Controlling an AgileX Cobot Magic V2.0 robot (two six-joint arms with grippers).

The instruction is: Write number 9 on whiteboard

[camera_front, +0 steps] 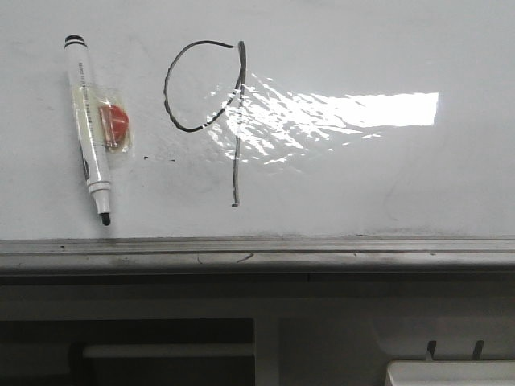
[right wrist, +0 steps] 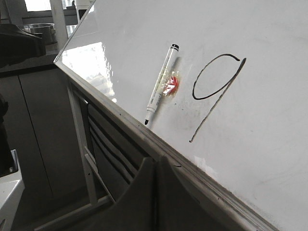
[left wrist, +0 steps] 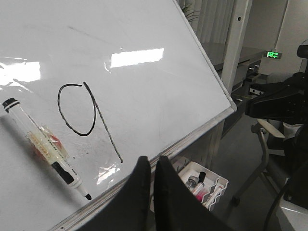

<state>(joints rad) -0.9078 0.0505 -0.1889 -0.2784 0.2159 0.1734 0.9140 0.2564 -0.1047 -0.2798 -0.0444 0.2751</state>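
The whiteboard (camera_front: pixel 362 185) fills the front view, glossy with a bright glare patch. The number 9 (camera_front: pixel 236 169) is drawn on it in thin black line, an open loop with a long stem. It also shows in the left wrist view (left wrist: pixel 103 122) and the right wrist view (right wrist: pixel 217 100). A white marker (camera_front: pixel 88 129) with a black tip rests on the board left of the 9, uncapped, with a red piece (camera_front: pixel 117 121) taped to it. My left gripper (left wrist: pixel 153 161) is shut and empty, off the board's lower edge. My right gripper (right wrist: pixel 156 160) is shut and empty, below the rail.
A grey metal rail (camera_front: pixel 257 253) runs along the board's lower edge. A white tray (left wrist: pixel 204 183) holding markers hangs under the board; a white tray corner (camera_front: pixel 451 374) shows at the lower right. A black arm (left wrist: pixel 279 101) is off the board's side.
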